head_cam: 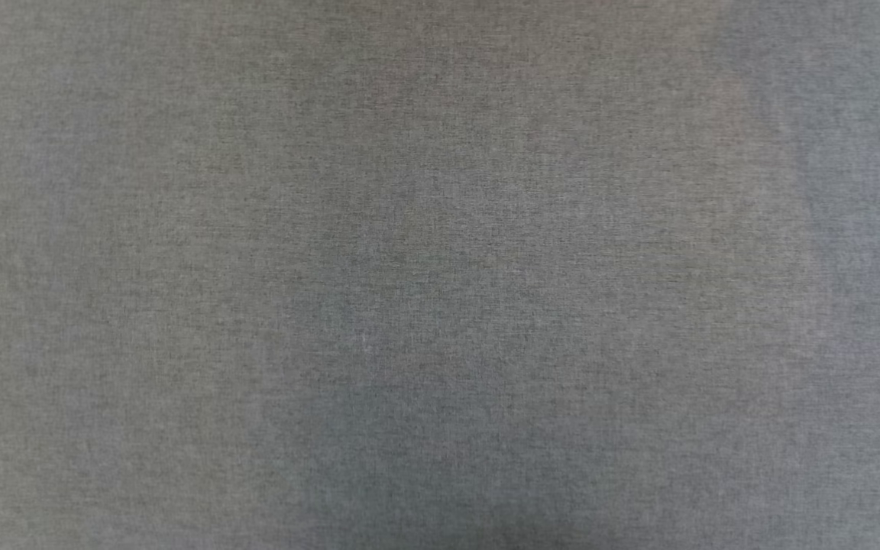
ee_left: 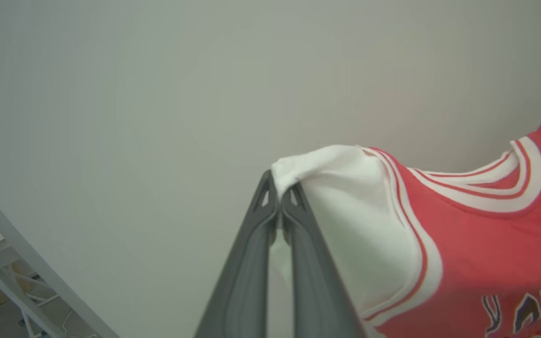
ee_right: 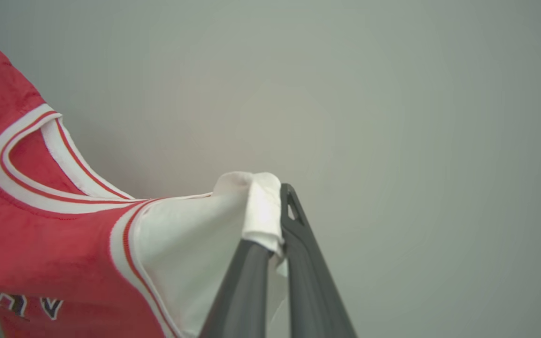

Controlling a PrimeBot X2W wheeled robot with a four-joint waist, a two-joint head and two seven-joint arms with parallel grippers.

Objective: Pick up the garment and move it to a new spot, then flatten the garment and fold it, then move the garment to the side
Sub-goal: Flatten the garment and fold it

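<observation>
Left end effector (ee_left: 280, 188) pinching garment (ee_left: 463, 244) sleeve, right end effector (ee_right: 275, 211) likewise, grey woven surface (head_cam: 440, 275)

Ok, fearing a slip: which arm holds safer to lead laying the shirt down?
Probably neither: the right end effector has the red jersey T-shirt's white sleeve bunched at its tips; the left end effector likewise pinches a sleeve edge at its tips.

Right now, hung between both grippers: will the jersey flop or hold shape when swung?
Likely floppy: the jersey sags between left gripper and right gripper. Probably light: small pinches on the white sleeves carry it. Slip possible: only bunched corners are gripped.
</observation>
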